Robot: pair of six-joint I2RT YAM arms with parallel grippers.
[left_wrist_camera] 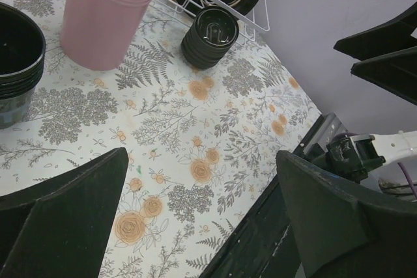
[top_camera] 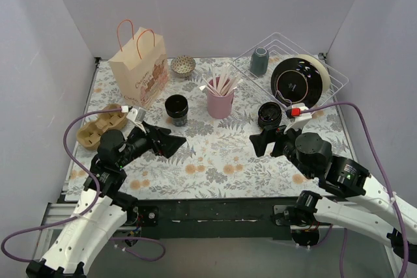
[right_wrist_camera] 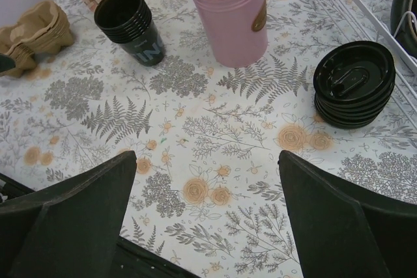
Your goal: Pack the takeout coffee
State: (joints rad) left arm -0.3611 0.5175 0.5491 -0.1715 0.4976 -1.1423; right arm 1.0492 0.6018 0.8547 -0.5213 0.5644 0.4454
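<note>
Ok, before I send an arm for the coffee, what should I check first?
1. Right gripper open and empty: ok.
2. Left gripper open and empty: ok.
3. Cup upright with its lid on: no, the cups are in an open stack and the lids are stacked apart.
4. Tabletop between the right gripper and the stack of black lids free of other things: ok, though the wire rack stands close beside the lids.
5. Paper bag upright: ok.
6. Bag mouth open wide enough for the cup: cannot tell.
</note>
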